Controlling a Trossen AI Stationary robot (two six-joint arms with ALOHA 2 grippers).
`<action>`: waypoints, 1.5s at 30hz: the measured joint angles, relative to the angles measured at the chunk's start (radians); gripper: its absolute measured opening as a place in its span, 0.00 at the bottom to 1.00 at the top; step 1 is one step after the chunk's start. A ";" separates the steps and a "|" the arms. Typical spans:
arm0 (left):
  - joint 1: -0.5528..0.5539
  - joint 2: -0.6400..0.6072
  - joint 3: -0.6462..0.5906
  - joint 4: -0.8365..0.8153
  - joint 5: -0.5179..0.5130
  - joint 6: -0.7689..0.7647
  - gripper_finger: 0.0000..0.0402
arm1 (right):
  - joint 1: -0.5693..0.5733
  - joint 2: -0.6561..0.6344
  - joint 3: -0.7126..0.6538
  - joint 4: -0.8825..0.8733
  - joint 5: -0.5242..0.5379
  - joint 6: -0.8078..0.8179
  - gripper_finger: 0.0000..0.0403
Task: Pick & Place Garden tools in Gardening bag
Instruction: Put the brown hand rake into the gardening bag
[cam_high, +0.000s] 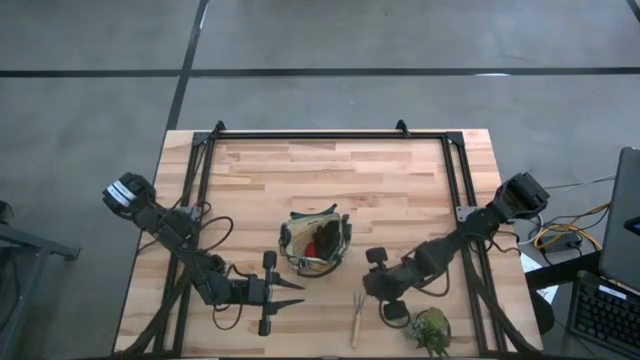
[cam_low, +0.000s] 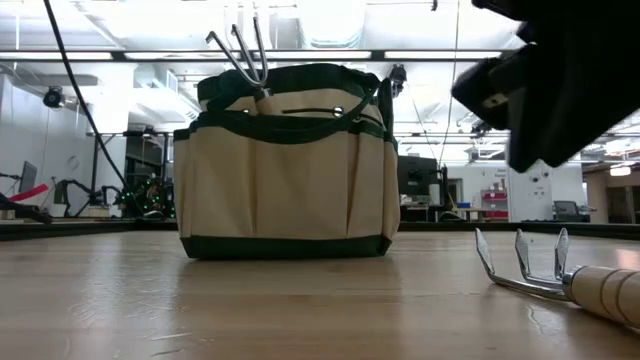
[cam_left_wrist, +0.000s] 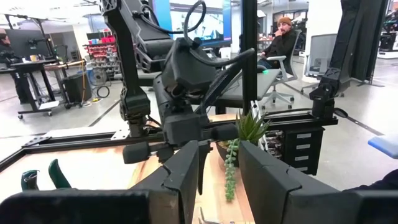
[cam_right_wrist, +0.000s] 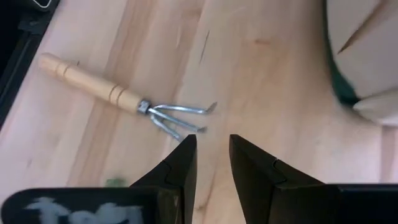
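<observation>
While the bag (cam_high: 316, 245) sits near table centre with a red-and-black bundle (cam_high: 325, 241) and a fork tool (cam_low: 243, 52) already inside, one wooden-handled rake (cam_high: 357, 318) lies loose on the table at about 5 o'clock from the bag. In the high view its long axis runs roughly 12-to-6, prongs toward 12 o'clock and handle toward 6. The right gripper (cam_high: 376, 272) hovers just beside the prong end, at about 1 o'clock from the rake, fingers (cam_right_wrist: 180, 163) apart and empty. The left gripper (cam_high: 290, 294) waits at 7 o'clock from the bag, fingers apart, with nothing between them. The right arm is clearly nearer; the next move likely requires descending toward 7 o'clock and closing across the handle's narrow width.
</observation>
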 joint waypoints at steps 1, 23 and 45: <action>0.001 0.000 0.000 -0.002 0.000 0.000 0.30 | 0.001 0.000 -0.010 0.006 0.003 0.017 0.22; 0.003 0.000 0.000 -0.021 -0.001 -0.009 0.30 | 0.015 0.037 -0.147 0.264 -0.042 0.161 0.24; 0.003 0.000 -0.002 -0.023 -0.001 -0.011 0.30 | 0.020 0.084 -0.152 0.290 -0.032 0.167 0.15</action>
